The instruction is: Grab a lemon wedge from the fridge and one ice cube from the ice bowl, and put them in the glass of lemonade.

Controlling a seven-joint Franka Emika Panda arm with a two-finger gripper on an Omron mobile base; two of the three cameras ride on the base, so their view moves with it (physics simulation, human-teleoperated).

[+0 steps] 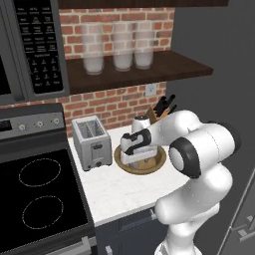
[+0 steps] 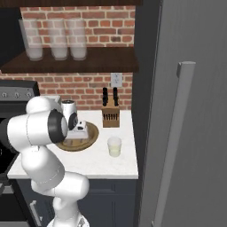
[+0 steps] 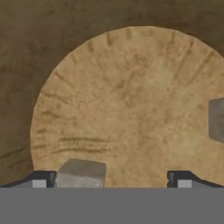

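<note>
My gripper (image 3: pixel 111 180) hangs low inside the ice bowl (image 3: pixel 131 87), open, its fingertips (image 3: pixel 41 179) spread wide. One ice cube (image 3: pixel 81 174) lies on the bowl floor between them, close to the left tip. A second ice cube (image 3: pixel 216 120) sits at the right edge. From the left base view the gripper (image 1: pixel 132 159) points down into the ice bowl (image 1: pixel 158 158). The glass of lemonade (image 2: pixel 114 146) stands on the counter right of the ice bowl (image 2: pixel 91 135). The fridge (image 2: pixel 186 111) is closed, so the lemon wedge is hidden.
A toaster (image 1: pixel 91 142) stands left of the bowl, a knife block (image 2: pixel 110 115) behind the glass by the brick wall. Three tall jars (image 1: pixel 113 47) line the shelf above. The stove (image 1: pixel 35 194) lies to the left. The fridge handle (image 2: pixel 175 137) runs down the right.
</note>
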